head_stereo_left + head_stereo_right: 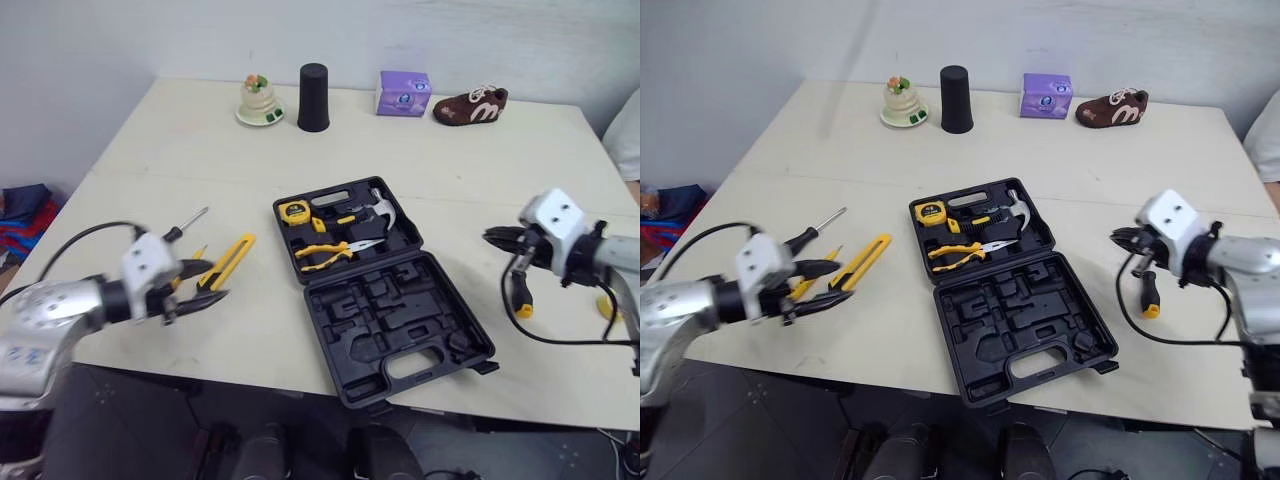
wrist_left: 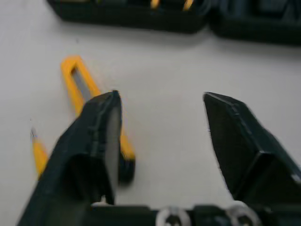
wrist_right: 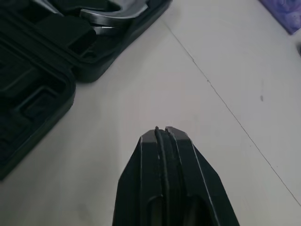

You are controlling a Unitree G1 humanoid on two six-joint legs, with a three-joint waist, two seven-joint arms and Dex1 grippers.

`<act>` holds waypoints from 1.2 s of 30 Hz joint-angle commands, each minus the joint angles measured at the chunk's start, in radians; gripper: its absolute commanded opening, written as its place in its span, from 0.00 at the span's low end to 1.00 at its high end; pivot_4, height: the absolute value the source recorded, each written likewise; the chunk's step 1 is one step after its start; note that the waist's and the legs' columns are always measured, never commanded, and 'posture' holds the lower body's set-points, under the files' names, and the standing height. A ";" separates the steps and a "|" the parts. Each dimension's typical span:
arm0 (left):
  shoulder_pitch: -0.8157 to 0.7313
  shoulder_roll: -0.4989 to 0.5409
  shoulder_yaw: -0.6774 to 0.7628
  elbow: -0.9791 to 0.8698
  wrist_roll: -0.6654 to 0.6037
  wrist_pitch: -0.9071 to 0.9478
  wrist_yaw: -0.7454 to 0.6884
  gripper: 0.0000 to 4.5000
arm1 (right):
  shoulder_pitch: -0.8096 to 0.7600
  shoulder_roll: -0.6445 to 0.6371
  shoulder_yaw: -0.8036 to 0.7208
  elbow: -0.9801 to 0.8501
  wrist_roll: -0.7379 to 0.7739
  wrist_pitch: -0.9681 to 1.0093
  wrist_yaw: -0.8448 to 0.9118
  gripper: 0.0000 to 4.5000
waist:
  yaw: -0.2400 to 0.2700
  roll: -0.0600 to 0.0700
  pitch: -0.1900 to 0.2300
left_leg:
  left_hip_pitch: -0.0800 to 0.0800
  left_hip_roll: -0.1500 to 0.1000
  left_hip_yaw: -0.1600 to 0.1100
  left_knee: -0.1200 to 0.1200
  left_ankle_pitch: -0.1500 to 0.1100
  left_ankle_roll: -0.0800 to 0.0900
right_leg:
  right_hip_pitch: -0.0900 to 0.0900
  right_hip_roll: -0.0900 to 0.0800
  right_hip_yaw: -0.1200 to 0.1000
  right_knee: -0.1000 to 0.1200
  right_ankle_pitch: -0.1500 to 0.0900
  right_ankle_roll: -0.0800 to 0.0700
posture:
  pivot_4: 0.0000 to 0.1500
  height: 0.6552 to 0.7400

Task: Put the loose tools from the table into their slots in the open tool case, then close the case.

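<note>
Left wrist view: left claw (image 2: 160, 101) spread near what looks like a yellow utility knife (image 2: 75, 82); right claw (image 3: 163, 129) pressed together.

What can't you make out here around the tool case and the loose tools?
- Left wrist view: the open left gripper covers part of the yellow knife; the tool case is blurred and cut off by the edge.
- Left eye view: the screwdriver has its shaft hidden behind the shut right gripper.
- Left eye view: a yellow thing behind the right arm is too covered to name.
</note>
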 commanded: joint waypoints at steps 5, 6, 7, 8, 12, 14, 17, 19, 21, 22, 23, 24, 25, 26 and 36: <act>-0.095 -0.054 -0.174 0.064 0.110 0.028 0.010 0.00 | -0.118 0.051 0.115 0.136 -0.173 -0.074 -0.043 0.00 | -0.006 0.000 0.001 | -0.001 0.000 0.002 0.000 0.001 -0.001 | -0.002 0.001 0.001 0.000 0.000 0.000 | 1.00 0.93; -0.114 -0.075 -0.199 0.079 0.126 0.029 0.018 0.00 | -0.137 0.065 0.126 0.157 -0.184 -0.084 -0.039 0.00 | -0.005 0.000 0.001 | -0.001 0.000 0.002 0.000 0.001 -0.001 | -0.002 0.001 0.001 0.000 0.000 0.000 | 1.00 0.93; -0.132 -0.095 -0.219 0.093 0.137 0.032 0.026 0.00 | -0.154 0.078 0.137 0.179 -0.195 -0.097 -0.033 0.00 | -0.004 0.000 0.002 | -0.001 0.000 0.002 0.001 0.001 -0.001 | -0.002 0.001 0.001 0.001 0.000 0.000 | 1.00 0.93; -0.150 -0.118 -0.238 0.106 0.146 0.037 0.031 0.00 | -0.174 0.091 0.151 0.206 -0.211 -0.116 -0.032 0.00 | -0.004 0.000 0.002 | -0.001 0.000 0.002 0.002 0.002 0.000 | -0.002 0.001 0.001 0.001 0.000 0.000 | 1.00 0.93; -0.186 -0.172 -0.286 0.121 0.170 0.063 0.037 0.00 | -0.231 0.131 0.183 0.278 -0.246 -0.151 -0.024 0.00 | -0.003 0.000 0.002 | -0.001 0.000 0.001 0.004 0.002 0.000 | -0.001 0.001 0.000 0.001 0.000 0.000 | 1.00 0.93; -0.210 -0.199 -0.297 0.137 0.172 0.078 0.041 0.00 | -0.260 0.161 0.187 0.293 -0.240 -0.119 -0.015 0.00 | -0.003 0.000 0.002 | -0.002 0.000 0.000 0.003 0.002 0.000 | -0.002 0.001 0.000 0.001 0.000 0.000 | 1.00 0.93; -0.255 -0.206 -0.355 0.171 0.224 0.102 0.037 0.00 | -0.283 0.192 0.203 0.280 -0.235 -0.078 0.035 0.00 | -0.005 0.000 0.002 | -0.003 0.000 0.000 0.005 0.002 0.000 | -0.002 0.001 -0.001 0.001 0.000 0.000 | 1.00 0.93; -0.265 -0.231 -0.340 0.185 0.204 0.097 0.032 0.00 | -0.268 0.194 0.203 0.266 -0.232 -0.072 0.056 0.00 | -0.003 0.000 0.002 | -0.003 0.000 0.000 0.006 0.002 0.000 | -0.001 0.001 -0.001 0.002 0.000 0.000 | 1.00 0.93; -0.275 -0.246 -0.331 0.192 0.185 0.092 0.013 0.00 | -0.250 0.195 0.198 0.246 -0.221 -0.064 0.070 0.00 | -0.002 0.000 0.002 | -0.003 0.000 -0.001 0.006 0.002 0.000 | -0.001 0.001 -0.001 0.002 0.000 0.000 | 1.00 0.93; -0.282 -0.249 -0.330 0.197 0.183 0.092 0.007 0.00 | -0.239 0.196 0.193 0.227 -0.210 -0.052 0.083 0.00 | -0.002 0.000 0.002 | -0.004 0.000 -0.001 0.006 0.002 0.000 | -0.002 0.001 -0.001 0.002 0.000 0.000 | 1.00 0.93; -0.288 -0.251 -0.331 0.203 0.184 0.094 0.001 0.00 | -0.227 0.196 0.190 0.209 -0.198 -0.041 0.097 0.00 | -0.001 0.000 0.002 | -0.004 0.000 -0.001 0.006 0.002 0.000 | -0.002 0.001 -0.001 0.002 0.000 0.000 | 1.00 0.93; -0.293 -0.252 -0.333 0.210 0.186 0.092 -0.008 0.00 | -0.216 0.196 0.186 0.192 -0.189 -0.033 0.108 0.00 | -0.001 0.000 0.002 | -0.005 0.000 -0.002 0.007 0.002 0.000 | -0.002 0.001 -0.002 0.002 0.000 0.000 | 1.00 0.93; -0.299 -0.255 -0.337 0.222 0.195 0.082 -0.010 0.00 | -0.201 0.195 0.182 0.170 -0.180 -0.024 0.117 0.00 | 0.000 0.000 0.002 | -0.006 0.000 -0.003 0.008 0.002 0.000 | -0.002 0.001 -0.002 0.001 0.000 0.000 | 1.00 0.93; -0.302 -0.257 -0.339 0.231 0.201 0.075 -0.012 0.00 | -0.191 0.195 0.178 0.155 -0.176 -0.017 0.121 0.00 | 0.000 0.000 0.002 | -0.007 0.000 -0.003 0.009 0.002 0.000 | -0.003 0.001 -0.003 0.002 0.000 0.000 | 1.00 0.93; -0.370 -0.355 -0.320 0.341 0.257 -0.022 0.064 0.00 | 0.024 0.133 0.097 -0.154 -0.087 0.114 0.156 0.00 | 0.027 0.000 0.002 | -0.013 0.000 -0.005 0.015 0.001 0.001 | -0.006 0.001 -0.005 0.003 0.001 0.002 | 1.00 0.93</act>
